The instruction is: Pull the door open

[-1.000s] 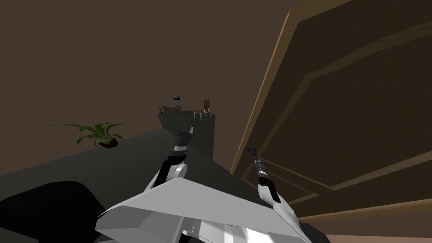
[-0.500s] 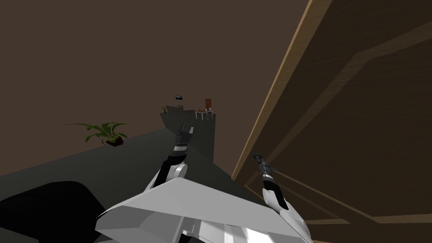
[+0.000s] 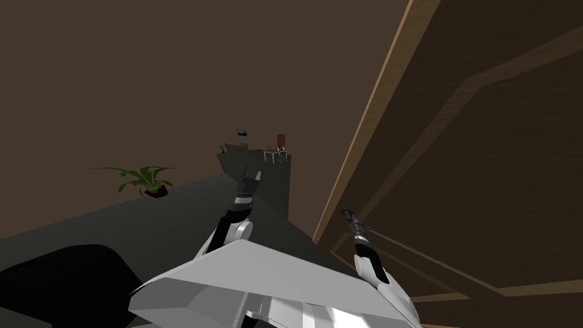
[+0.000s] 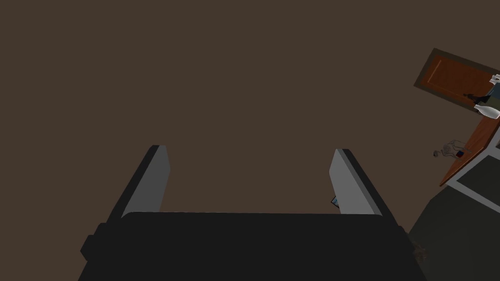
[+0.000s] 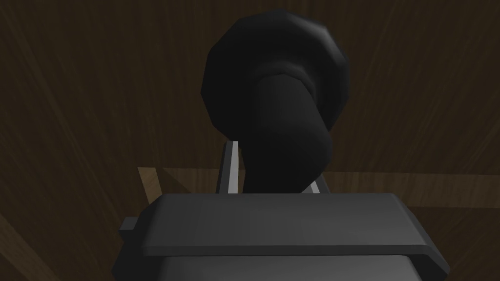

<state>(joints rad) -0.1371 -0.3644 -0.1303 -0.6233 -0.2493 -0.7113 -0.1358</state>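
A dark brown wooden door with lighter panel trim fills the right of the head view, and its pale edge slants up beside me. My right gripper reaches its face low down. In the right wrist view the black door handle, a thick lever on a round base, sits between that gripper's fingers, which press its sides. The door lies right behind it. My left gripper hangs ahead of my chest, away from the door, its fingers wide apart and holding nothing.
A potted green plant stands on the dark floor to the left. Far ahead are a small table and a low cabinet. A brown wall runs along the left. A black area lies at the lower left.
My view has turned slightly, so the plant and the door edge have slid right. My right hand has shifted a little right and lower along the door, and its fingers have closed on the handle.
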